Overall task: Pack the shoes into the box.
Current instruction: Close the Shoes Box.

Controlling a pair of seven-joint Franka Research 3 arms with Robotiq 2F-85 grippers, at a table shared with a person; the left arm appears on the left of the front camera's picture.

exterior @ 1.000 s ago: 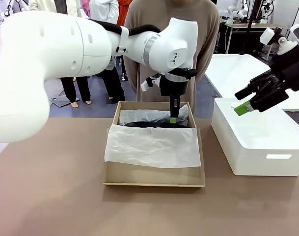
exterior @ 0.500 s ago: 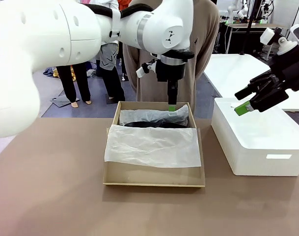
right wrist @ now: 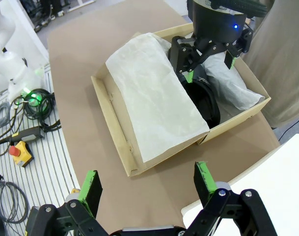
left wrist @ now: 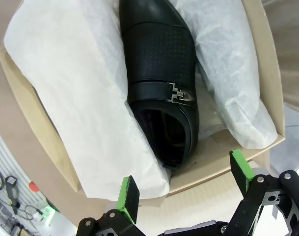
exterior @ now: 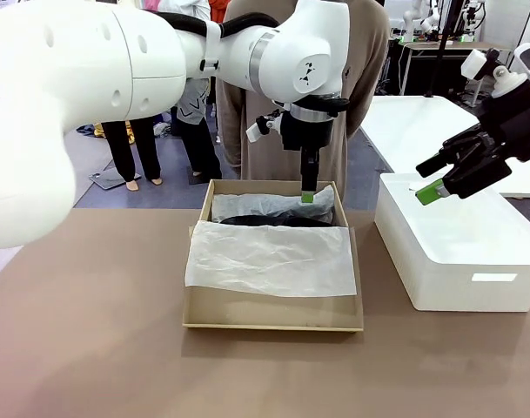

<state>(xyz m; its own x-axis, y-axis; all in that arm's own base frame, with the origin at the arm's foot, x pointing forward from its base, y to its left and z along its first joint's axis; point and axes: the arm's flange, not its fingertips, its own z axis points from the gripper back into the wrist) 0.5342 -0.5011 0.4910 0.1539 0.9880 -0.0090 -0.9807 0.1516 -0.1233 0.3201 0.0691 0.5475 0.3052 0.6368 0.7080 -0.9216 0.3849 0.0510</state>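
Front view: left gripper over the boxed shoe, both grippers wide

From the left, the left arm reaches across to the middle. The left gripper (exterior: 307, 198) hangs fingers-down over the far end of the box (exterior: 273, 318), just above the tissue (exterior: 269, 257). The box sits open mid-table (exterior: 90, 348), in front of a person (exterior: 360, 87) at the far side. A shoe (exterior: 273, 221) shows as a black strip between two sheets of tissue, and the near sheet covers only the middle of the box. Further right, the right gripper (exterior: 432, 178) hovers over a white block (exterior: 447, 252), well apart from the box.

In the left wrist view, the left gripper (left wrist: 184, 184) has its fingers spread wide and holds nothing. Beyond them the shoe (left wrist: 161, 73) lies nested in tissue inside the box (left wrist: 267, 64), buckle up, clear of both pads.

In the right wrist view, the right gripper (right wrist: 147, 184) is also spread wide and empty, looking down at the box (right wrist: 112, 123) and the shoe (right wrist: 208, 105).
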